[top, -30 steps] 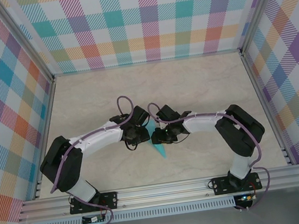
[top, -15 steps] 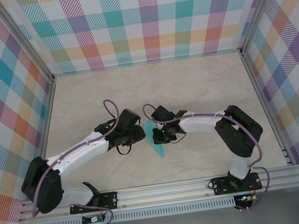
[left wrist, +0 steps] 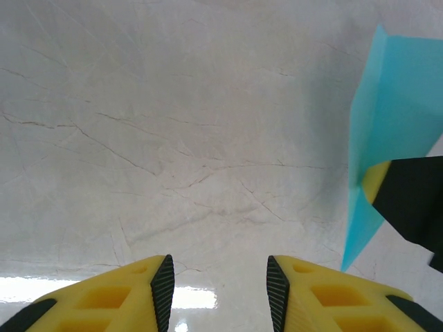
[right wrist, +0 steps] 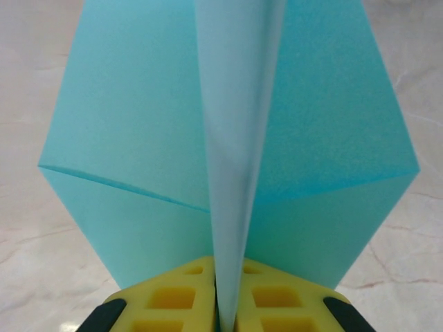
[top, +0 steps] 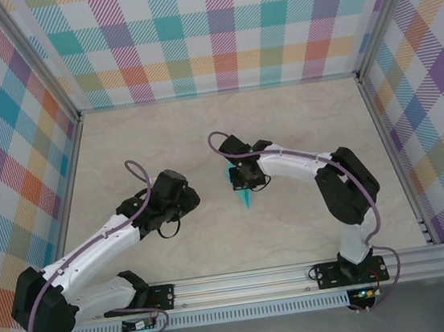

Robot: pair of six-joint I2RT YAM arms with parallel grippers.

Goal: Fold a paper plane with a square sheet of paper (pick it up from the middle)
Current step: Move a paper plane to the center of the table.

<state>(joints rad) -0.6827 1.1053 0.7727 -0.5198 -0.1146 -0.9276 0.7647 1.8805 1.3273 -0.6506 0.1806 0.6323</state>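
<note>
The teal paper plane (top: 246,198) hangs as a narrow pointed dart above the middle of the table, its tip towards the near edge. My right gripper (top: 243,181) is shut on it. In the right wrist view the centre fold (right wrist: 235,173) stands pinched between the yellow fingers (right wrist: 173,297), with the wings (right wrist: 131,138) spread to both sides. My left gripper (top: 188,196) stands open to the left of the plane, apart from it, with nothing between its fingers (left wrist: 156,290). The left wrist view has the plane (left wrist: 398,104) at the right edge with a right finger (left wrist: 377,181) on it.
The marble-patterned tabletop (top: 298,124) is bare around both arms. Checked walls (top: 221,28) close the back and both sides. An aluminium rail (top: 244,281) runs along the near edge by the arm bases.
My left arm has drawn back to the left, away from the paper, and its jaws have widened. My right gripper has shut on the plane and carried it slightly farther back and right.
</note>
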